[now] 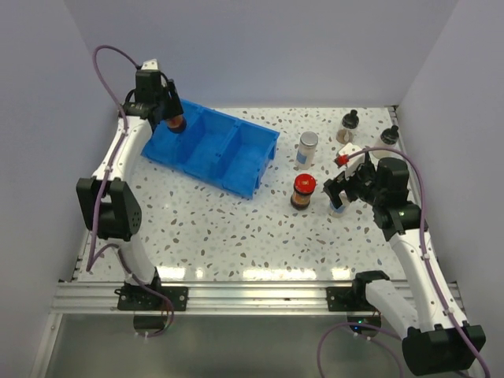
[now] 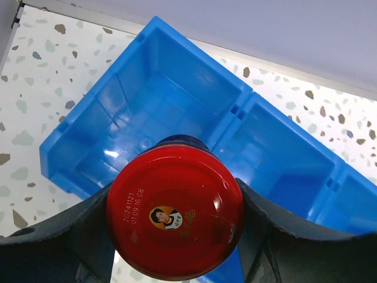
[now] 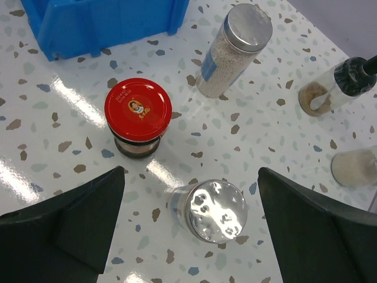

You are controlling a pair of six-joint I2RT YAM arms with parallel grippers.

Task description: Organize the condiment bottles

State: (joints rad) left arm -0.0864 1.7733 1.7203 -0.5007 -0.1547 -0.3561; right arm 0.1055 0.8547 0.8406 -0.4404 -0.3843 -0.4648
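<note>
Red-capped jar (image 2: 175, 219) within left pincer (image 2: 175, 233), above blue bin (image 2: 244, 94)

One red-capped jar (image 3: 138, 112) crowds the gap beside the silver-capped jar (image 3: 215, 210).

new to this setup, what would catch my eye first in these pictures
A red-capped jar clamped in the left gripper, hanging over the left end of the bright blue bin. The open right gripper is well above a silver-capped jar, with a second red-capped jar standing beside it.
</note>
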